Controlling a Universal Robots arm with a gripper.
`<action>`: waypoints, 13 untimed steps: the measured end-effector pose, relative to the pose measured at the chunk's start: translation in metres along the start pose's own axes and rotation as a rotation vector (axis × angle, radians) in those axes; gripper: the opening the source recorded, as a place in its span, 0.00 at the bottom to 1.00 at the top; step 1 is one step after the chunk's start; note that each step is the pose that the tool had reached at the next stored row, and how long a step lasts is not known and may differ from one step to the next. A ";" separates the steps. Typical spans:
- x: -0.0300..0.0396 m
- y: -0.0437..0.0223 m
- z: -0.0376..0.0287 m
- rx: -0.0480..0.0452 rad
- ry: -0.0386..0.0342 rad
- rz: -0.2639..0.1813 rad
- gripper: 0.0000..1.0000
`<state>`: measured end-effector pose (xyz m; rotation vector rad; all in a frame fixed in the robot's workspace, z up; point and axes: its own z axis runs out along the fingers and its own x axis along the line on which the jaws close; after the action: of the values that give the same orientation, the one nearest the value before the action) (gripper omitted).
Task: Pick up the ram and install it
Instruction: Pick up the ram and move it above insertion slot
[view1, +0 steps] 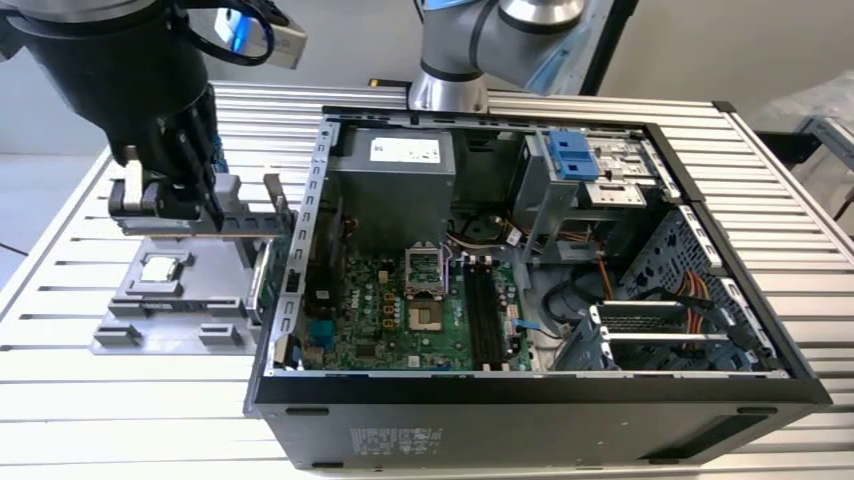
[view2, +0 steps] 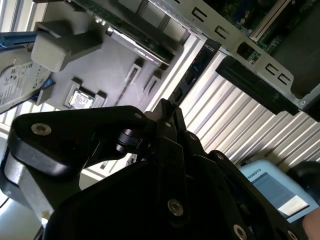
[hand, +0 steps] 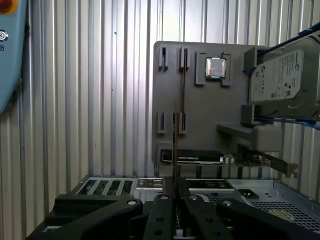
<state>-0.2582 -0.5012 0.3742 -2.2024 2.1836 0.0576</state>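
The ram (hand: 175, 142), edge-on, lower end hidden in the pincer (hand: 175, 187) clamped on it.

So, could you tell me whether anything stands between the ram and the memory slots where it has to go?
Yes. The pincer holds the ram over the grey holder, outside the case. The case's metal side wall rises between it and the black memory slots; the slots themselves look free.
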 end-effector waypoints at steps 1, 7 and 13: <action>0.0000 -0.0021 0.0000 0.0000 0.0000 0.000 0.00; 0.0001 -0.0147 0.0000 -0.0003 0.0000 0.000 0.00; 0.0002 -0.0262 0.0001 -0.0005 0.0000 0.000 0.00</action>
<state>-0.2320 -0.5011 0.3742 -2.2025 2.1839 0.0582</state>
